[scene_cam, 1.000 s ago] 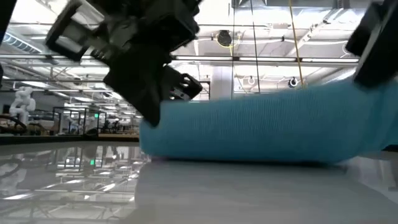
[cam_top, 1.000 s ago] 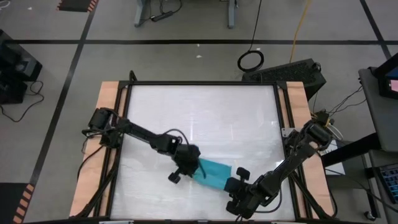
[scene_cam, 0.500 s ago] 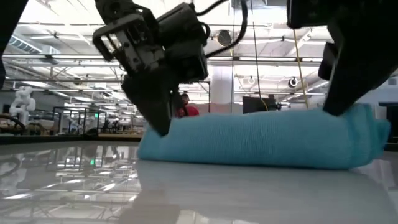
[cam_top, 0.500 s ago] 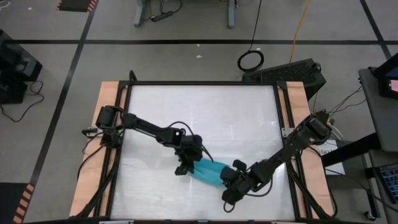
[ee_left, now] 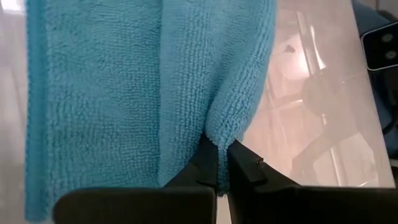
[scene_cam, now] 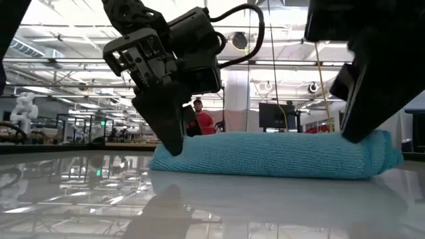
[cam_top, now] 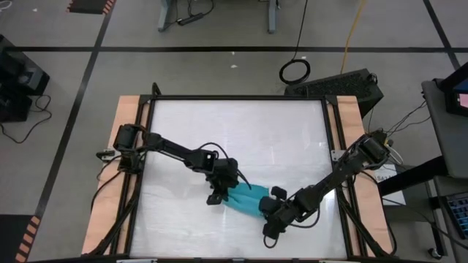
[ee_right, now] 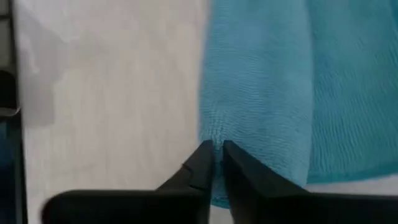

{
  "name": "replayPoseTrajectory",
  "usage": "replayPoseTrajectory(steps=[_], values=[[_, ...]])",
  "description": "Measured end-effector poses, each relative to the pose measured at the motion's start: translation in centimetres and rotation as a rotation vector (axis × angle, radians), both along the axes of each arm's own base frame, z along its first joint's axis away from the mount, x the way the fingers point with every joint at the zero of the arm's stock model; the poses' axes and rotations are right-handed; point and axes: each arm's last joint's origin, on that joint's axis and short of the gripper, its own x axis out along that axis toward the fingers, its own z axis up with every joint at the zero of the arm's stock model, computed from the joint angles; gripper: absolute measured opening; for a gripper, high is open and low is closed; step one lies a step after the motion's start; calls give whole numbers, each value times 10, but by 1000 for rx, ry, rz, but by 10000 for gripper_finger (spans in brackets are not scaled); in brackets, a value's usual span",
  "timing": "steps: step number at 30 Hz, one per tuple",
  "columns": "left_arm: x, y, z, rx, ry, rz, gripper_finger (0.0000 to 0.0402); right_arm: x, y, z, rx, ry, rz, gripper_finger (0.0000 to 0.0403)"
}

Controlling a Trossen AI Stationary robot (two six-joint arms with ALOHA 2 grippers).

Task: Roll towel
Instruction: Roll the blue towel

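Note:
The turquoise towel (cam_top: pixel 248 199) lies as a short roll on the white table, near its front edge; the low view shows the roll (scene_cam: pixel 265 156) resting along its whole length. My left gripper (cam_top: pixel 221 191) stands at the roll's left end, shut on it, slanting down (scene_cam: pixel 174 139). At the roll's right end my right gripper (cam_top: pixel 270 209) is shut on the towel as well (scene_cam: pixel 355 129). My left gripper pinches a fold at the towel's left end (ee_left: pixel 219 134) between its two fingertips. The fingers slant down from the table's left. That end rests on the table. My right gripper pinches the outer edge of the roll's right end (ee_right: pixel 214 138) between its two fingertips, slanting down from the table's right. The roll lies on the table under it.
Wooden boards (cam_top: pixel 126 146) and a dark frame border the table on both sides. Bare white tabletop (cam_top: pixel 234 131) stretches toward the far edge. Far behind the table a person in red (scene_cam: pixel 202 121) shows in the low view.
Both grippers have gone a little toward the table's far edge and down, and my left gripper has rolled about its own line. The towel, held up as a bulky bundle before, now lies on the table as a tighter, lower roll.

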Motion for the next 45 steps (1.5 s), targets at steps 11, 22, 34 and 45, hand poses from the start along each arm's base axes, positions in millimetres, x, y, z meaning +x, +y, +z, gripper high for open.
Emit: replayPoseTrajectory(steps=[11, 22, 34, 45], values=[[0, 6, -1, 5, 14, 20, 9, -19, 26, 11, -317, -111, 246, 198], [0, 8, -1, 6, 16, 24, 9, -28, 38, -34, -636, -73, 278, 211], [-2, 7, -1, -21, 38, 8, 9, -16, 21, -47, -603, -13, 128, 86], [-6, 3, -1, -130, 97, -22, 9, -3, 24, -20, -120, -20, 96, 14]])
